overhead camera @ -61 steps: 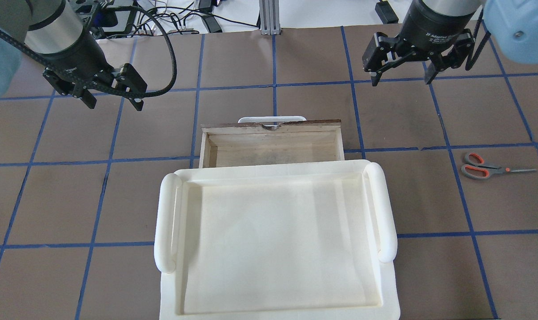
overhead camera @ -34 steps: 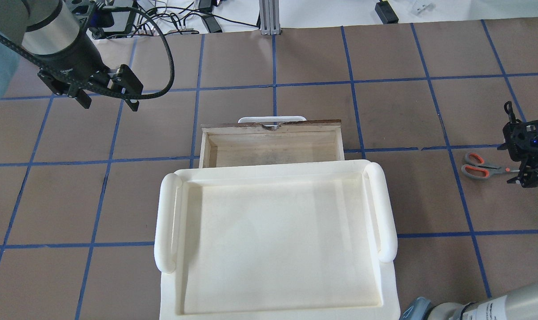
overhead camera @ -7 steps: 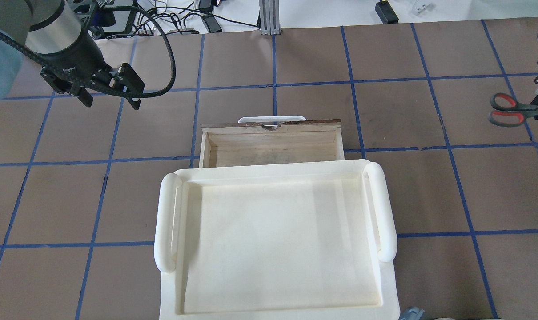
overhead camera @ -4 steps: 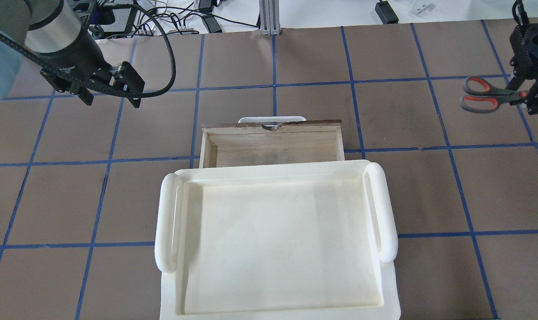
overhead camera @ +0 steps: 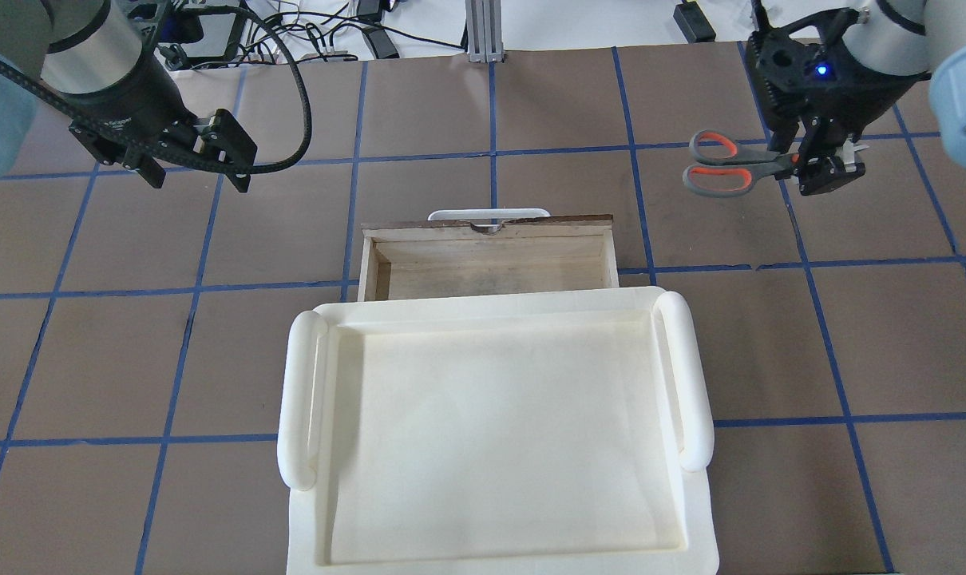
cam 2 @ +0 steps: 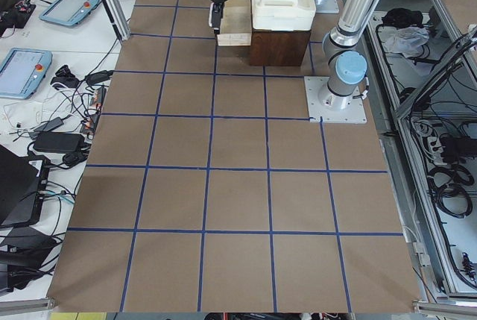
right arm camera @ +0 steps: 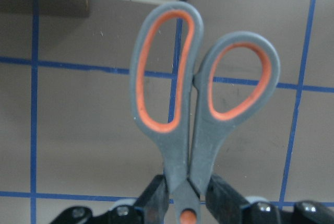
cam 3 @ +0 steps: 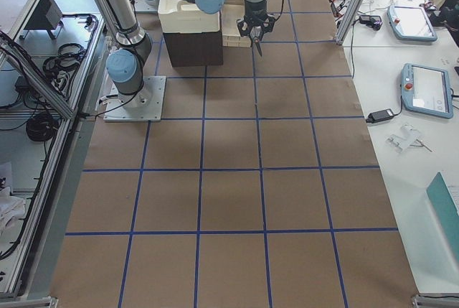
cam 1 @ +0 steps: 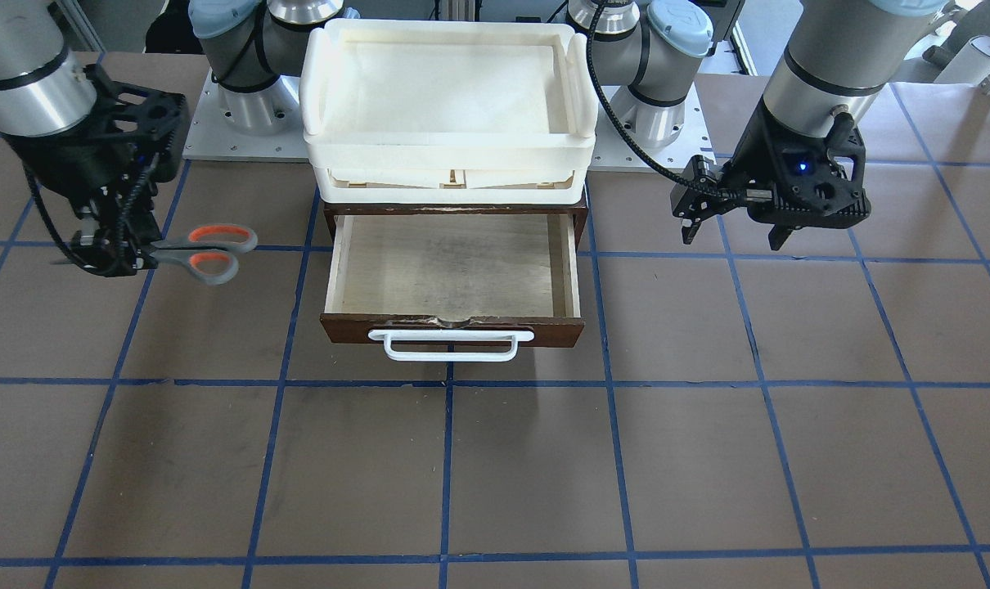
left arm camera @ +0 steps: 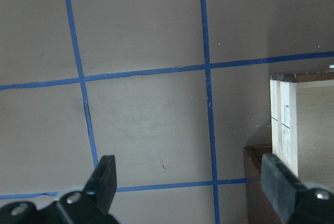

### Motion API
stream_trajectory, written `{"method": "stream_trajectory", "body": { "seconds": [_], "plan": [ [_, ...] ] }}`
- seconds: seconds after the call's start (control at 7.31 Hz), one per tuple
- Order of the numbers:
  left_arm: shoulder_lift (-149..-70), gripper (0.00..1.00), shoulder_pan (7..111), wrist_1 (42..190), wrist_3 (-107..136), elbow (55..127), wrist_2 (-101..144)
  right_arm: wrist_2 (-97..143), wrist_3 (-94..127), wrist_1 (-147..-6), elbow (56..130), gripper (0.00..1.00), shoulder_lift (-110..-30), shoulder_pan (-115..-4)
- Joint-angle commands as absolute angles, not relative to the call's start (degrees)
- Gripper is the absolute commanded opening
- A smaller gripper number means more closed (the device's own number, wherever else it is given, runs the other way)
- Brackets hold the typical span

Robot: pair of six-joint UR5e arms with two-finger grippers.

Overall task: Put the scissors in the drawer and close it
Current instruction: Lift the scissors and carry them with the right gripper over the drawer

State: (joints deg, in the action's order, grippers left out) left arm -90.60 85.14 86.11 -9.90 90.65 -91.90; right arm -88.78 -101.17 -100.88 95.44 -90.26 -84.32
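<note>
The scissors (overhead camera: 718, 164), grey handles lined in orange-red, hang in the air right of the drawer, handles pointing toward it. My right gripper (overhead camera: 822, 164) is shut on them near the pivot; this also shows in the front view, with the gripper (cam 1: 110, 260) and the scissors (cam 1: 204, 249), and in the right wrist view on the scissors (right arm camera: 180, 166). The dark brown drawer (overhead camera: 491, 267) stands open and empty, its white bar handle (cam 1: 450, 343) at the front. My left gripper (overhead camera: 198, 180) is open and empty, above the table left of the drawer (left arm camera: 284, 125).
Stacked white plastic trays (overhead camera: 299, 399) sit on top of the cabinet behind the open drawer, also in the front view (cam 1: 450, 139). The brown table has a blue tape grid. Cables and tablets lie beyond the table's far edge.
My right gripper has carried the scissors left across the table, from the right edge toward the drawer. The left arm has barely moved.
</note>
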Motion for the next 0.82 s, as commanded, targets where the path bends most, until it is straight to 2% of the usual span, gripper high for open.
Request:
{"method": "stream_trajectory", "body": {
  "seconds": [0.0, 0.27, 0.68],
  "plan": [
    [-90.3, 1.0, 85.2, 86.7, -9.8, 90.7, -92.2, -90.6, -89.2, -101.6, 95.1, 0.04, -87.8, -95.5],
    [-90.8, 1.0, 85.2, 85.4, -16.6, 90.7, -92.6, -90.5, -83.3, -102.0, 92.8, 0.04, -83.7, -103.7],
    [-90.4, 1.0, 84.7, 85.5, -17.8, 90.7, -93.2, -91.1, -73.4, -103.1, 85.3, 0.06, -73.9, -114.3]
  ]
}}
